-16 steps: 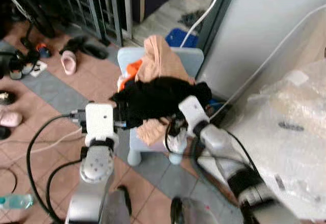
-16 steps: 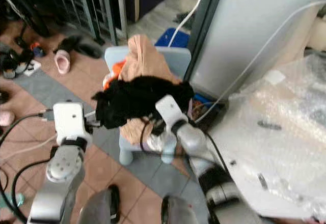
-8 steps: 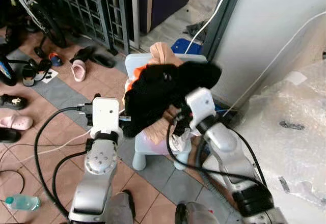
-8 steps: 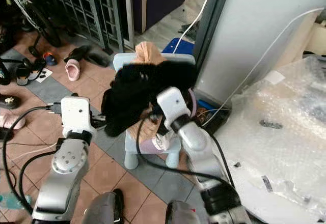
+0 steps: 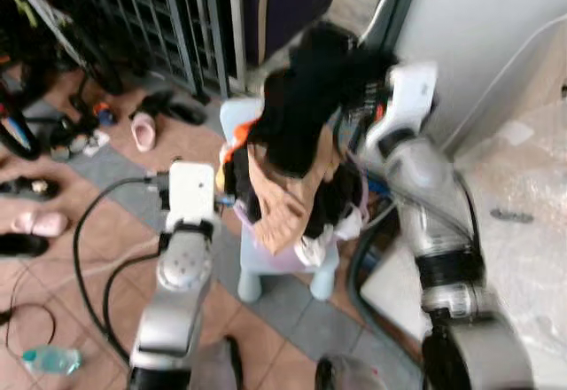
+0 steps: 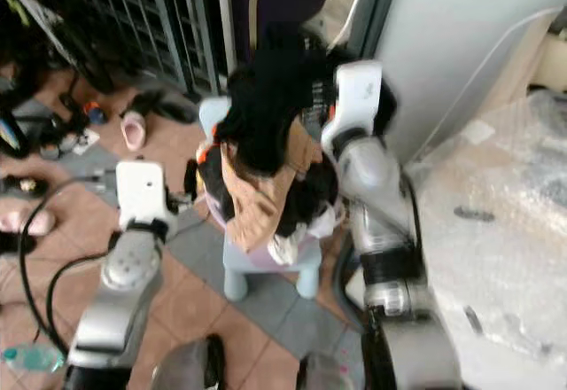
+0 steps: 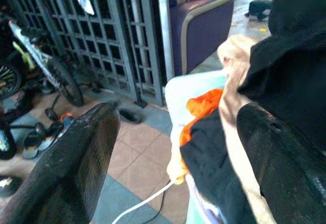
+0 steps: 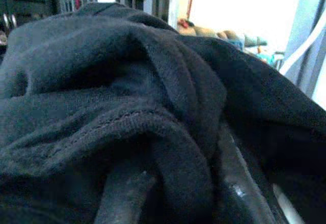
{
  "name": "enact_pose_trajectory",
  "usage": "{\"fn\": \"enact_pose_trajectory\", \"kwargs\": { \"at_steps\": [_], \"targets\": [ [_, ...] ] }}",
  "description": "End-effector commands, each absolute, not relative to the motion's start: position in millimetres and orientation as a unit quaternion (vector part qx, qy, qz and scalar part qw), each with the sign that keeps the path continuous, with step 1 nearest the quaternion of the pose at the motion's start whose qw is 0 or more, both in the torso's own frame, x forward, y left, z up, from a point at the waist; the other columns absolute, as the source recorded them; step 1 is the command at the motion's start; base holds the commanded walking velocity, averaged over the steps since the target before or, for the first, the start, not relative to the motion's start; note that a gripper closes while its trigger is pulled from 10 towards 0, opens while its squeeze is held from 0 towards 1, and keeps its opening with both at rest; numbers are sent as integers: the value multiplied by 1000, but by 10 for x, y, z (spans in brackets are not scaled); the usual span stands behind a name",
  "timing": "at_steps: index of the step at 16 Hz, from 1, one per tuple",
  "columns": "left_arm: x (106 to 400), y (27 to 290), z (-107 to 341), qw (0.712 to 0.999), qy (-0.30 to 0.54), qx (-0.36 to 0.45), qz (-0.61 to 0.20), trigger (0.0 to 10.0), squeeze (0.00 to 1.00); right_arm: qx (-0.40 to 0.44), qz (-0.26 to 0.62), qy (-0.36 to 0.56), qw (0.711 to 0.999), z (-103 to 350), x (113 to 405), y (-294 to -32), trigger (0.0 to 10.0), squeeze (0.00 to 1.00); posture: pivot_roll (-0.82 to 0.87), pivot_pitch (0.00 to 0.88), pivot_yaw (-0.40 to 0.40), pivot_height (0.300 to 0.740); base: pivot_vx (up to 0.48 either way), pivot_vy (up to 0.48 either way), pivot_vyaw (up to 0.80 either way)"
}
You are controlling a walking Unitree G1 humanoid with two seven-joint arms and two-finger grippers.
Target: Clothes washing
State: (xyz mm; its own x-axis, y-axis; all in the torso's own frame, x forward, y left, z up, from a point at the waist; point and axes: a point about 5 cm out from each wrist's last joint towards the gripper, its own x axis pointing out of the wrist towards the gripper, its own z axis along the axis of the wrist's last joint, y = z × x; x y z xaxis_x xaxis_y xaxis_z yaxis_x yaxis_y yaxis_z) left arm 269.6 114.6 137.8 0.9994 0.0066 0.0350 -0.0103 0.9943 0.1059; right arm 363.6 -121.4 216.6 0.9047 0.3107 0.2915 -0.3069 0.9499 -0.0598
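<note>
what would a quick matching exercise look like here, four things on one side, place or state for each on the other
Things:
1. black garment
2. left gripper
3. pink slipper
4. plastic bottle

Places or states:
A. lying on the tiled floor at the robot's left
B. lifted above the clothes pile by the right gripper
C. on the floor by the metal gate
D. fingers apart beside the pale blue stool

Pairs: 1-B, 2-D, 3-C, 4-A
</note>
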Motion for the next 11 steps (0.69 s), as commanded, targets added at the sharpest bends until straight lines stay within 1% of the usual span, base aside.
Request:
{"fn": "enact_pose_trajectory", "kwargs": {
  "at_steps": [1, 2, 4, 6, 7, 8, 9, 10, 11],
  "targets": [
    [2719, 1152, 1362, 999, -12, 50, -1, 10000, 0, 5, 175, -156, 972, 2244, 3718, -1145, 0, 0, -2, 81, 41, 740, 0, 0, 0],
    [2744, 1172, 1366, 999, -13, 51, 0, 10000, 0, 21, 182, -154, 971, 2395, 3872, -1067, 0, 0, -1, 82, 45, 740, 0, 0, 0],
    [2760, 1184, 1367, 999, -13, 52, 1, 10000, 0, 44, 190, -143, 970, 2461, 3967, -974, 0, 0, -1, 81, 48, 740, 0, 0, 0],
    [2783, 1194, 1367, 999, -13, 53, 3, 10000, 0, 22, 211, -125, 969, 2528, 4062, -764, 0, 0, -8, 80, 52, 740, 0, 0, 0],
    [2787, 1175, 1363, 999, -14, 53, 3, 10000, 0, -14, 192, -120, 974, 2551, 4091, -712, 0, 0, -6, 73, 38, 740, 0, 0, 0],
    [2791, 1163, 1367, 999, -16, 51, 4, 10000, 0, -29, 180, -115, 977, 2533, 4094, -672, 0, 0, -4, 67, 29, 740, 0, 0, 0],
    [2796, 1174, 1391, 998, -19, 51, 18, 10000, 0, -86, 190, -126, 970, 2486, 4041, -575, 0, 0, -2, 68, 26, 740, 0, 0, 0],
    [2788, 1193, 1384, 998, -17, 49, 20, 10000, 0, -48, 195, -131, 971, 2453, 3964, -541, 0, 0, -5, 73, 18, 740, 0, 0, 0],
    [2782, 1207, 1377, 998, -16, 50, 19, 10000, 0, -26, 191, -140, 971, 2447, 3907, -595, 0, 0, -9, 81, 17, 740, 0, 0, 0]
  ]
}}
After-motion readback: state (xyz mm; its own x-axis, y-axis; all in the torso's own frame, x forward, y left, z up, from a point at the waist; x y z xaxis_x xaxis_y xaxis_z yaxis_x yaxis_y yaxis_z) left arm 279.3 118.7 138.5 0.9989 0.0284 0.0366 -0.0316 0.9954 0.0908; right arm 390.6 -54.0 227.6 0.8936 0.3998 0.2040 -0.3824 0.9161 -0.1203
